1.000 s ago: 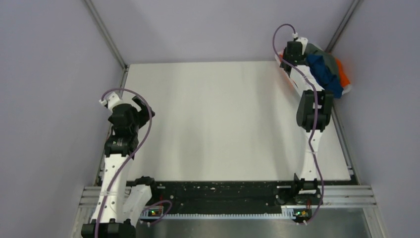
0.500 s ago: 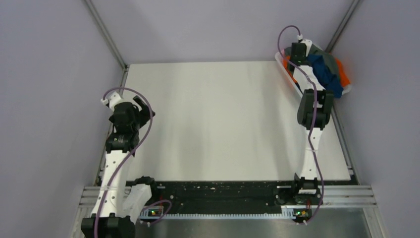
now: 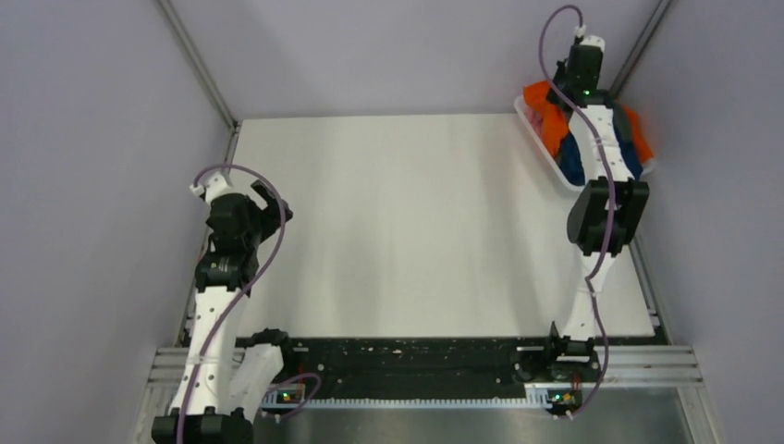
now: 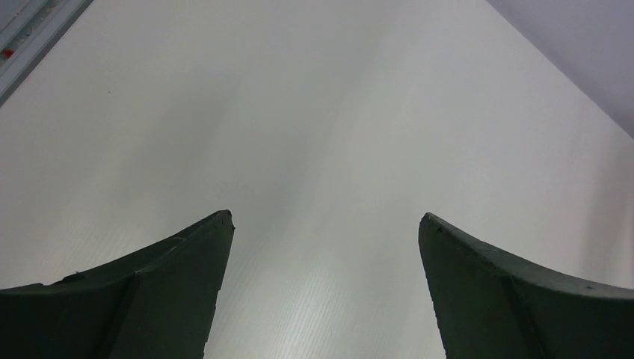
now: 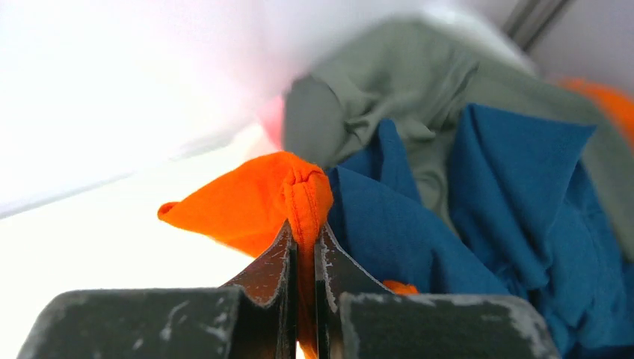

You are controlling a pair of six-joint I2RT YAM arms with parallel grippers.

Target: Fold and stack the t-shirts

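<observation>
Basket (image 3: 529, 125): blue tee (image 5: 516, 179), grey tee (image 5: 374, 90); right pincer (image 5: 305, 232) pinching orange tee (image 5: 239, 206).

No legible text or labels anywhere.

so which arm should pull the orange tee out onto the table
Right. The right gripper is shut on the orange tee at the basket; the left gripper hangs open over the table, far from it.

Left arm (image 3: 207, 322) and right arm (image 3: 581, 310): white links, black joints, purple cable (image 3: 279, 231) alongside; dark tapered fingers (image 4: 161, 295); green base lights (image 3: 287, 396).
</observation>
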